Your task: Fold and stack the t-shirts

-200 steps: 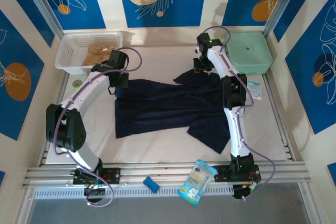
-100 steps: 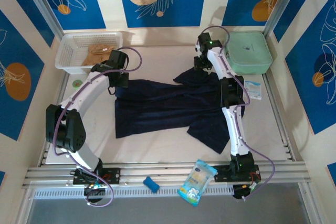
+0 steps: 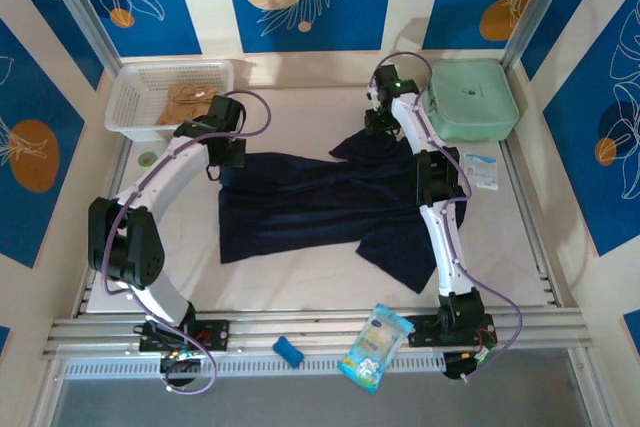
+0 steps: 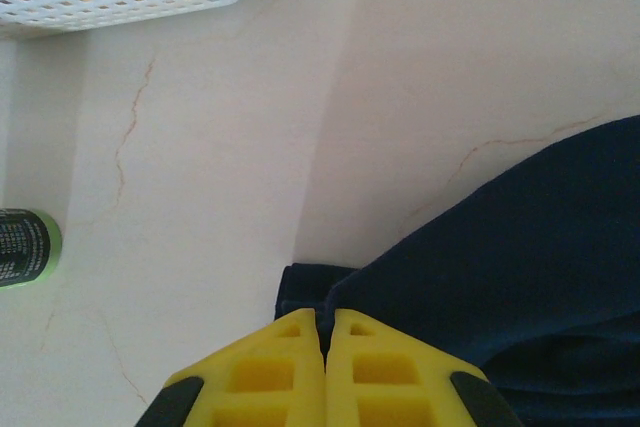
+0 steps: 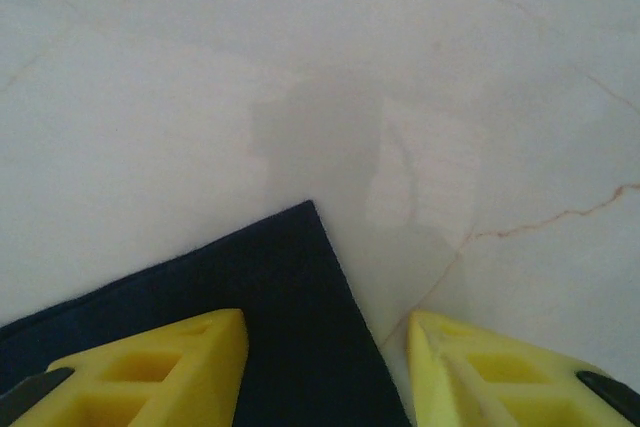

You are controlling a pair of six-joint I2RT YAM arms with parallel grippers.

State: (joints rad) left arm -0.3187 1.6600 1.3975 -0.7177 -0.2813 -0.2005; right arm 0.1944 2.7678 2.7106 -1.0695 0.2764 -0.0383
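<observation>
While the left pincer (image 4: 323, 332) is pinching a corner of the navy t-shirt (image 3: 300, 207) near the white basket (image 3: 118, 107), the shirt is lying spread out. Farther right of the basket, the right pincer (image 5: 328, 325) is closing, jaws apart over another corner, so folding is barely beginning.

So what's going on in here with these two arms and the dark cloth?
Two robot arms are working on a navy t-shirt lying rumpled on the table. The left gripper is shut on its far-left corner; the right gripper is open over another corner. The shirt isn't neatly folded yet.
</observation>
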